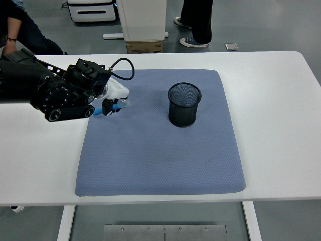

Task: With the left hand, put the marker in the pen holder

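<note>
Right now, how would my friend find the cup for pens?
Look at the blue mat covering the middle of the white table. The pen holder stands upright on its far right part. It is the only black mesh cup there, round and open-topped.

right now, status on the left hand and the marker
Left hand shut on the marker, above the mat's left edge. Pen holder upright, empty, to its right. Path clear. Right hand out of view.
</note>
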Available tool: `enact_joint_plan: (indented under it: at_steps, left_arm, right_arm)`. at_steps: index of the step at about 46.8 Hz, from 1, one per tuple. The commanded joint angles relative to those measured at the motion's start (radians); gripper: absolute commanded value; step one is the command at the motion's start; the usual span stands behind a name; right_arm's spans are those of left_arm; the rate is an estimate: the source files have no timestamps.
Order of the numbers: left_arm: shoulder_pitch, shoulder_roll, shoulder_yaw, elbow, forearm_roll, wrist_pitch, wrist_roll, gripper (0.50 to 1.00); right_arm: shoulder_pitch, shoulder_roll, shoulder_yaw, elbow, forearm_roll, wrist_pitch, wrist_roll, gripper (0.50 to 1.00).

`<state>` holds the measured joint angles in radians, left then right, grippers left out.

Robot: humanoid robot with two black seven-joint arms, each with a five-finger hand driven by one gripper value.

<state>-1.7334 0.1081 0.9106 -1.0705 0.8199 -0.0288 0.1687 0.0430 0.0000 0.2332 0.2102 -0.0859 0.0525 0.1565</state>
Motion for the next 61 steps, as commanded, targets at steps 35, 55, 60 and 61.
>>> enact_joint_plan:
  at_steps: [35, 55, 60, 61]
  left_arm:
    - [0.031, -0.036, -0.013, 0.02, -0.022, 0.001, 0.002, 0.625]
    - [0.018, -0.028, 0.001, 0.006, -0.019, 0.003, 0.011, 0.672]
    - [0.015, -0.028, 0.002, -0.005, -0.019, 0.001, 0.011, 0.669]
    - [0.015, -0.028, 0.002, -0.008, -0.019, 0.001, 0.011, 0.669]
  right_arm:
    - [0.0, 0.0, 0.0, 0.0, 0.0, 0.0, 0.0, 1.0]
    - [0.0, 0.0, 0.0, 0.0, 0.0, 0.0, 0.0, 1.0]
    - [0.0, 0.0, 0.0, 0.0, 0.0, 0.0, 0.0, 1.0]
    - [0.0, 0.0, 0.0, 0.0, 0.0, 0.0, 0.0, 1.0]
